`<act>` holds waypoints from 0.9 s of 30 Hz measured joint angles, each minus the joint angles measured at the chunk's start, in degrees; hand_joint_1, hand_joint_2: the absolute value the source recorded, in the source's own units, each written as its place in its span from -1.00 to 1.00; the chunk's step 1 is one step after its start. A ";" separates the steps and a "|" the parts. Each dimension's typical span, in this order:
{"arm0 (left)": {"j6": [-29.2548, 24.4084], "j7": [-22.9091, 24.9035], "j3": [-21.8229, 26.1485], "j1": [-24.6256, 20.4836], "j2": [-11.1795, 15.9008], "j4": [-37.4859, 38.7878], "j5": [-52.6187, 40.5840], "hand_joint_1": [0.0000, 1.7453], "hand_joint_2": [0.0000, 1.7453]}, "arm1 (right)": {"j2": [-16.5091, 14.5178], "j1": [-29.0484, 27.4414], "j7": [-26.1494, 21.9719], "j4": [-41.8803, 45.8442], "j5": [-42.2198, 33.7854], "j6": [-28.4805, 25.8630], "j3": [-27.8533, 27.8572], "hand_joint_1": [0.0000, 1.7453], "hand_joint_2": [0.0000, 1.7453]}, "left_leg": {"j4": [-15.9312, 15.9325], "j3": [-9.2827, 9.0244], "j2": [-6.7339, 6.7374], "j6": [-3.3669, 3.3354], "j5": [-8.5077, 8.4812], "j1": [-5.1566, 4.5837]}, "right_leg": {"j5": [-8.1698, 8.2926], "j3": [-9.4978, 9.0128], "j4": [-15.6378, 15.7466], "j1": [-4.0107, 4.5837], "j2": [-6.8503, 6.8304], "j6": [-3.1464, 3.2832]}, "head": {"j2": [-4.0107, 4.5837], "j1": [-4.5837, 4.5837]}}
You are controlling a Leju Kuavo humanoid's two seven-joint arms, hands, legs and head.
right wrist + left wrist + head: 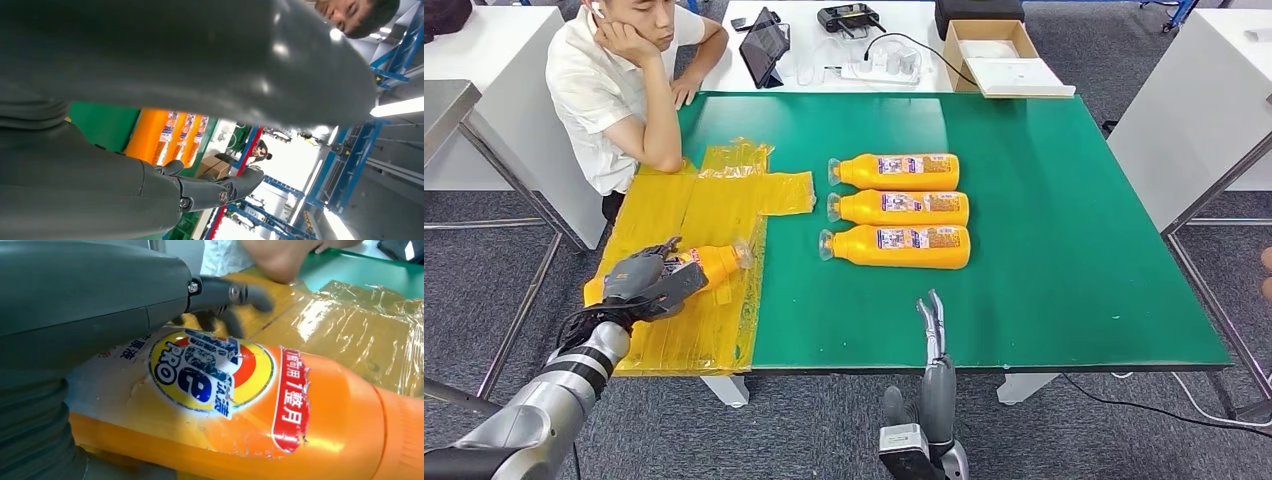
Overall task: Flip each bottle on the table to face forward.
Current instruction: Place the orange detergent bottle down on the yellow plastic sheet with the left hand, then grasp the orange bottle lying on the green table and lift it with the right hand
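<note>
Three orange bottles (902,171) (904,207) (902,246) lie side by side in the middle of the green table (1064,250), caps to the left, back labels up. A fourth orange bottle (709,264) lies on the yellow plastic sheet (694,215) at the table's left. My left hand (646,277) is open over its body; in the left wrist view the bottle (240,405) shows its round blue and yellow front label beside my hand (100,310). My right hand (934,345) hovers at the table's front edge, fingers straight and apart, holding nothing. The right wrist view shows that hand (200,192) with the three bottles (167,135) beyond it.
A person (624,90) sits at the table's far left corner, an elbow on the yellow sheet. Behind the green table stands a white table with a tablet (764,47), a cardboard box (999,55) and cables. The right half of the green table is bare.
</note>
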State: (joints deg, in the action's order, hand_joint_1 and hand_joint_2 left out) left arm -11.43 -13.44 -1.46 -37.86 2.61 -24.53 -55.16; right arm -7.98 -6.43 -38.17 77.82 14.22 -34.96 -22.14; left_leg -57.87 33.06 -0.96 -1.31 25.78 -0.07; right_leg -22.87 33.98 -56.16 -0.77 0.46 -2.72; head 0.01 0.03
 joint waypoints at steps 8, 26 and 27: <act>14.63 -12.12 -1.95 1.93 0.69 -3.66 8.85 -1.00 1.00 | 0.10 1.13 -0.02 -1.22 -1.44 0.78 -0.54 -1.00 -1.00 | 0.01 -0.13 -0.31 -0.08 -0.06 -0.03 | -0.04 -0.25 0.02 -0.02 -0.37 -0.01 | 0.00 0.02; 2.05 -20.19 -1.40 16.06 -3.13 -23.37 37.10 -1.00 1.00 | 1.03 0.96 -0.02 -2.74 -2.38 -0.51 -1.30 -1.00 -1.00 | -0.01 0.24 -0.14 -0.08 -0.07 -0.05 | 0.00 0.25 0.02 -0.01 -0.30 -0.01 | 0.00 0.01; 0.77 -20.81 -1.16 17.73 -4.17 -26.93 40.19 -1.00 1.00 | 1.09 0.66 -0.02 -2.70 -2.23 -0.66 -1.33 -1.00 -1.00 | -0.01 0.30 -0.17 -0.09 -0.07 -0.05 | 0.00 0.28 0.02 -0.02 -0.31 -0.01 | 0.01 0.02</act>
State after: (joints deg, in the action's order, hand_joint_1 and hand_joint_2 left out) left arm -10.66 -34.25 -2.62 -20.13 -1.56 -51.46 -14.97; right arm -6.89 -5.77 -38.18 75.12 11.99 -35.62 -23.47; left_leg -57.88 33.36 -1.13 -1.39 25.71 -0.12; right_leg -22.87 34.25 -56.14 -0.79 0.15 -2.73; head 0.01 0.05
